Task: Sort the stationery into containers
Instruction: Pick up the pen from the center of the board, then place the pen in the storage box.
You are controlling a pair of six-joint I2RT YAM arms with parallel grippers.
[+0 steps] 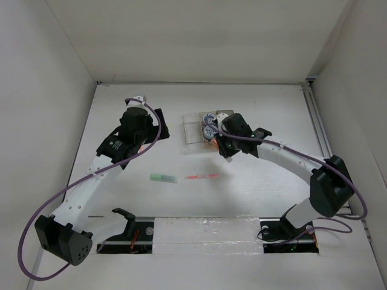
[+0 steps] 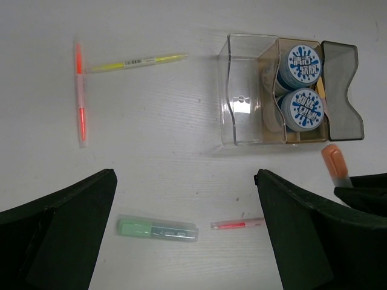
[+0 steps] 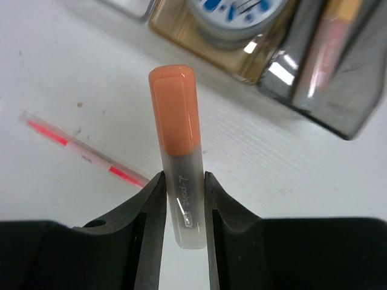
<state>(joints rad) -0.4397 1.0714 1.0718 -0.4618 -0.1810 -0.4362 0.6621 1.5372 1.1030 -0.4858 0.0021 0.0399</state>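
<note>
Right gripper [image 3: 181, 181]: pinching a short marker with an orange cap and smoky clear barrel [image 3: 174, 103]. Both fingers are pressed on the barrel, and the cap sticks out past the tips. Can't tell if it touches the white table [image 3: 54, 72]. Just beyond the cap is an amber translucent plastic bin [image 3: 187, 36] with one round blue-white patterned roll [image 3: 233, 12] inside. Beyond and right of the tips is a smoky grey translucent plastic bin [image 3: 351, 103] holding a pinkish-orange stick-shaped item [image 3: 329, 48]; can't tell what it is. Left of the fingers a thin clear pen with red sections [image 3: 78, 151] lies flat on the table, apart from the marker.

Left wrist view: left gripper [image 2: 185, 178] is spread wide, gripping nothing. Between its fingers, close in, a short marker with a green cap [image 2: 157, 228] lies flat. The red pen is just right of it, with a small gap. Ahead right is a clear rectangular plastic bin [image 2: 242, 121], joined in a row to the amber bin, then the grey. A second roll [image 2: 304, 63] sits in the amber bin behind the first. Ahead left, a thin orange pen [image 2: 80, 96] and a thin yellow-green pen [image 2: 136, 61] form a sideways T, the yellow-green one's end meeting the orange one's side or nearly. The orange marker is just off the grey bin's near corner, outside it.

Top view: the right gripper is over the near right end of the bin row, hiding much of the grey bin. The left gripper is left of the bins, well apart. The green marker and red pen lie between the arms, nearer the bases than either gripper.
</note>
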